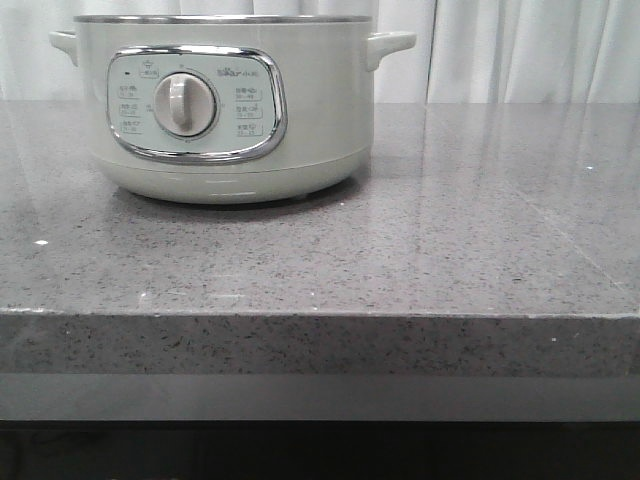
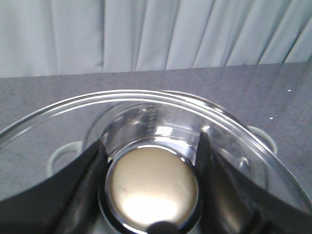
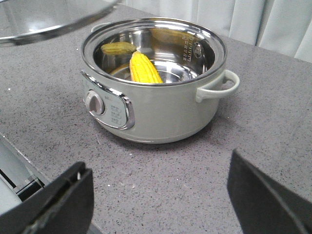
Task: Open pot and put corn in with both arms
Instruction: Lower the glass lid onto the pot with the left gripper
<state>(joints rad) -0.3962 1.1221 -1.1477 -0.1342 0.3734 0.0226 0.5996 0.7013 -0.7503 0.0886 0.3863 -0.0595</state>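
The pot (image 1: 230,110) stands at the back left of the counter with its lid off. In the right wrist view the pot (image 3: 156,112) is open, and the yellow corn (image 3: 144,68) lies inside its steel bowl, with a duller reflection on the wall behind it. My left gripper (image 2: 151,141) is shut on the lid's round metal knob (image 2: 152,187). It holds the glass lid (image 2: 146,105) in the air above the pot, whose handle (image 2: 58,155) shows through the glass. The raised lid (image 3: 44,19) also shows in the right wrist view. My right gripper (image 3: 157,165) is open and empty over the counter, in front of the pot.
The grey speckled counter (image 1: 450,230) stretches to the right of the pot, with its front edge (image 1: 320,315) near the camera. The counter's edge also shows beside my right gripper's finger (image 3: 29,170). White curtains (image 1: 530,50) hang behind the counter.
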